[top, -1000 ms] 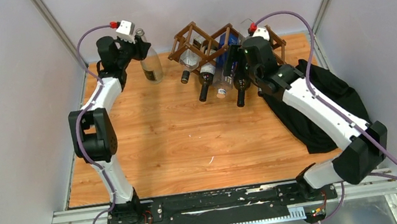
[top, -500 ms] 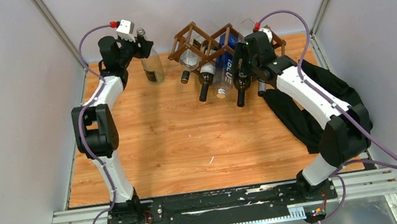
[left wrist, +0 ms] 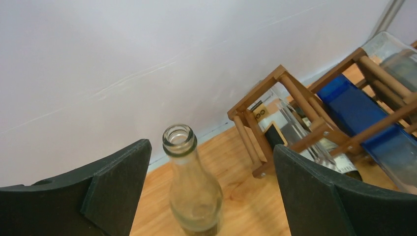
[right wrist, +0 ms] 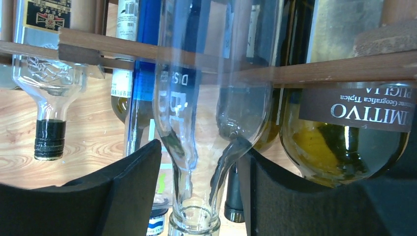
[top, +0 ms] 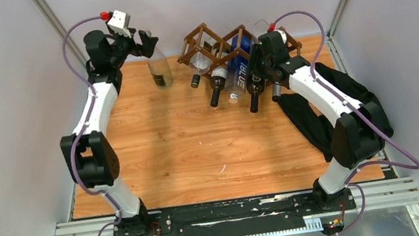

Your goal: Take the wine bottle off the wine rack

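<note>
The dark brown wine rack (top: 200, 31) stands at the table's back with several bottles lying in it, necks pointing toward me. My right gripper (top: 258, 76) is at the rack's front. In the right wrist view its jaws (right wrist: 202, 162) stand either side of a clear wine bottle's neck (right wrist: 206, 123); a gap shows on the left, and the right finger (right wrist: 275, 196) is close against the shoulder. My left gripper (top: 145, 43) hangs open over a clear empty bottle (left wrist: 189, 182) standing upright on the table (top: 199, 151), left of the rack (left wrist: 255, 98), without touching it.
A black cloth (top: 331, 112) lies along the right side under the right arm. Beside the clear bottle, the rack (right wrist: 319, 69) holds a dark green labelled bottle (right wrist: 344, 147), a blue-labelled one (top: 240, 69) and one with a black capsule (right wrist: 49, 137). Walls close in behind and on both sides.
My left gripper has let go of the standing bottle's neck, opened wide and drawn back up. My right gripper has come in to the rack and narrowed its jaws round the clear neck.
</note>
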Tool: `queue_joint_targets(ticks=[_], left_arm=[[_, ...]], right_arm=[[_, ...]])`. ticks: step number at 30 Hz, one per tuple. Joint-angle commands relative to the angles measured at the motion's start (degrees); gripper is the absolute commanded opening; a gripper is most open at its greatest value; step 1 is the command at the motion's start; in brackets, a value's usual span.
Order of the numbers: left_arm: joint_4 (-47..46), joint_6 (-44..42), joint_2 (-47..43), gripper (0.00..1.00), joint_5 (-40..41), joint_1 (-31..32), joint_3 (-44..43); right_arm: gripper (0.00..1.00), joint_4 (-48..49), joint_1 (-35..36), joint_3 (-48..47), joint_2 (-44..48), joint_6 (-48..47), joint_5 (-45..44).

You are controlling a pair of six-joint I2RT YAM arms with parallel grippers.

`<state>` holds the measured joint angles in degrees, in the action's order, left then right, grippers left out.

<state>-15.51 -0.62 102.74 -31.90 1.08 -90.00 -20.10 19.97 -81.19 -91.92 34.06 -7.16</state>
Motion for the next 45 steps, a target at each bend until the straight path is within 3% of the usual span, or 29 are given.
queue_joint_targets(ticks=[1,5,8,9,20,27,31,40,45], left_arm=[[17.6,-5.6,-7.8,1.00,-3.8,-2.2,0.6],[32.9,-12.4,-11.7,1.00,-6.3,-3.3,-0.4],[40.1,-16.7,-14.6,1.00,-7.0,-3.3,0.8],[41.7,-17.9,-15.6,1.00,-7.2,-3.3,1.4],[50.2,-22.6,-23.1,1.00,-10.4,-3.3,6.5],[50.1,-26.9,-29.3,1.00,-14.2,-3.3,11.7],[50.1,-34.5,-34.0,1.00,-15.7,-2.9,15.5],[49.7,-61.2,-46.0,1.00,-6.0,9.2,26.9],[49.7,-62.8,-48.7,1.00,-3.6,14.6,29.2]], right_arm=[[0.56,1.9,-1.4,-1.3,-1.1,1.3,2.4],[0.30,3.5,-1.5,-0.5,-0.3,1.9,4.4],[0.01,5.0,-1.5,0.5,1.3,2.6,5.9],[0.00,5.3,-1.5,1.0,2.0,2.7,6.2],[0.00,6.8,-0.3,5.9,10.9,2.6,9.7],[0.00,5.7,5.4,7.9,16.9,0.8,9.7],[0.00,5.5,10.1,9.8,19.8,0.8,9.2],[0.00,5.2,21.4,11.5,19.4,1.3,10.1],[0.00,5.6,25.8,11.0,17.7,2.1,11.7]])
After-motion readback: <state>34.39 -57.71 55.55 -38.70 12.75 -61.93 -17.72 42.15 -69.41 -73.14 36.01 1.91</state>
